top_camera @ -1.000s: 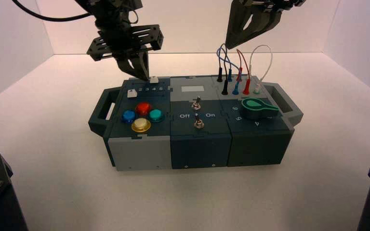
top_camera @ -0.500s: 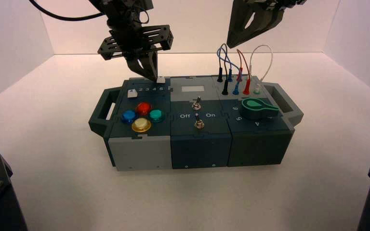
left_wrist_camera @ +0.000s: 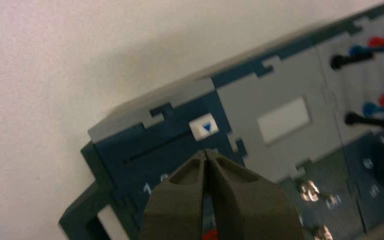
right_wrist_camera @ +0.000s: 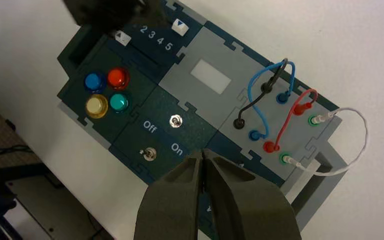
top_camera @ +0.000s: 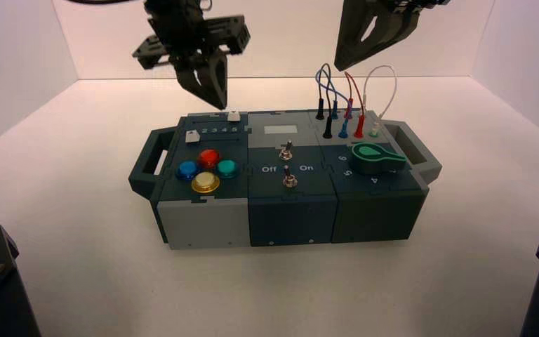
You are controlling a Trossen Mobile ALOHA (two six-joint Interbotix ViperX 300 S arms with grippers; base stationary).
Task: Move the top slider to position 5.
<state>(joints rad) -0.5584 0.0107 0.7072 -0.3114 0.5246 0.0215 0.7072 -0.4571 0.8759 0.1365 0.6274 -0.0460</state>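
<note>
1 left claw [top_camera: 218, 107]: clenched, bare, above box's [top_camera: 291, 210] far edge, near top slider [top_camera: 234, 116] | top slider: 1 of 2, far-left section, at 5 [top_camera: 234, 129] | 1 right claw [top_camera: 340, 68]: clenched, idle, above far edge, wires' [top_camera: 327, 81] side | near-left corner: 4 round buttons [top_camera: 209, 159] | wires: 4

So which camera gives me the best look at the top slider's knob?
The right wrist view: the knob shows there with its blue triangle and the numeral 5 beside it. The left wrist view shows knob and triangle, but not the 5; the high view shows both, smaller.
</note>
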